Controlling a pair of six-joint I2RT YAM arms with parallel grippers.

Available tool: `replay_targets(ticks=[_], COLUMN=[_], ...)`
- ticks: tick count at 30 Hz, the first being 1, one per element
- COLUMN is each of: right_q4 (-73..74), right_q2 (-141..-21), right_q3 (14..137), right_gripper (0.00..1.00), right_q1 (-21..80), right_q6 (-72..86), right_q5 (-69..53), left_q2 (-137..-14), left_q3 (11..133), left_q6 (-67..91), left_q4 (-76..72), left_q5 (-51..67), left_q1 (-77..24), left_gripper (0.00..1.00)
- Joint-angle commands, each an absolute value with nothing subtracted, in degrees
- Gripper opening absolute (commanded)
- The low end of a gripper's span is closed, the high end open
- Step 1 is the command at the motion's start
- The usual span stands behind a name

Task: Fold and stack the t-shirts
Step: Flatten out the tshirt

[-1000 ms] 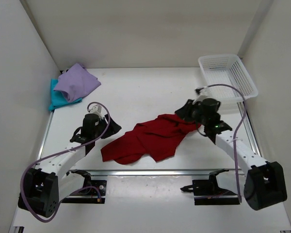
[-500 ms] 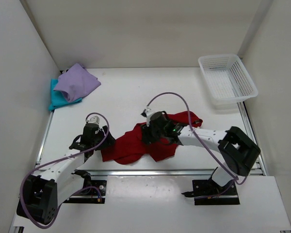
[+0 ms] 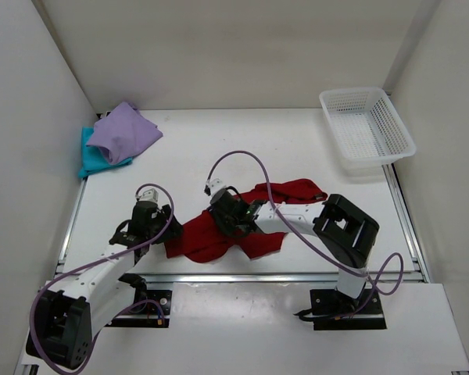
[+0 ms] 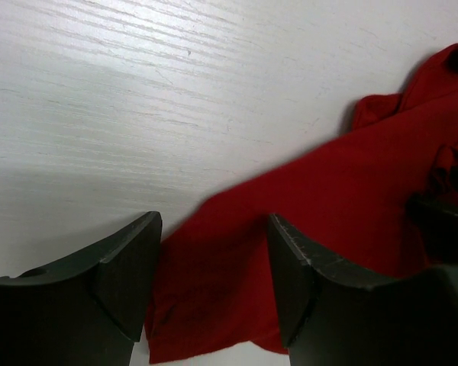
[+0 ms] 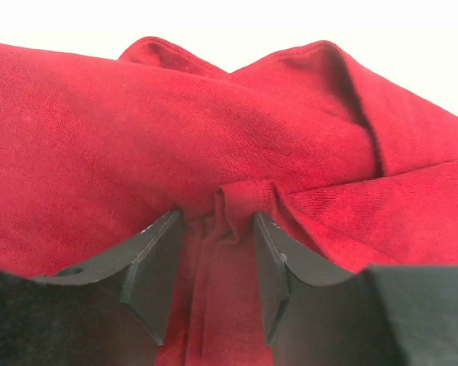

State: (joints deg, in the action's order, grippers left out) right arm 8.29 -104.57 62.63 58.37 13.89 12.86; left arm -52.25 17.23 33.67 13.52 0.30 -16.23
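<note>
One dark red soft cloth t-shirt (image 3: 194, 241), limp; left gripper (image 4: 214, 252), right gripper (image 5: 216, 229) agape, seemingly empty; best taken by hem corners.

Plain white walls (image 3: 219, 47) enclose a white table (image 3: 219, 148) under even, bright light.

White plastic mesh basket (image 3: 353, 91) sits upright at the far right corner of a white wood-grain table (image 3: 234, 148), plain white walls (image 3: 219, 55) enclose three sides, metal rails (image 3: 242, 276) line the table's near and side edges.
</note>
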Motion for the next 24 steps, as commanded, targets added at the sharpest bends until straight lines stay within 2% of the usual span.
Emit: replay_targets(ticks=[1,9,12,14,16,22,24], right_q4=[8.97,6.68,6.5,5.89,5.54,3.69,2.73], right_q2=[-104.94,-102.75,-102.65,-102.3,-101.08,-93.53,-90.64], right_q3=[65.3,63.2,62.49,61.96,61.27,56.43,54.94], right_gripper=[0.41,0.37,0.3,0.17,0.11,0.07,0.03], right_q1=[59.24,57.05,55.55,54.41,53.79,51.51,50.11], right_q6=[12.04,15.03,15.82,16.69,17.4,18.81,18.98], right_q5=[21.88,20.3,20.04,19.43,19.34,16.7,14.95], left_q2=[-50.98,-50.98,-51.33,-51.76,-52.2,-57.02,-59.75], left_q3=[16.26,15.21,15.03,14.59,14.06,17.12,19.23], left_q6=[33.4,33.66,33.92,34.45,35.06,37.35,38.31], left_q4=[13.36,13.45,12.75,11.34,9.5,2.99,0.63], left_q5=[-0.26,-0.26,0.61,1.49,2.89,4.57,4.83], left_q1=[-16.34,-16.7,-16.7,-16.88,-16.61,-17.32,-17.4], left_gripper=[0.67,0.58,0.48,0.41,0.32,0.07,0.02])
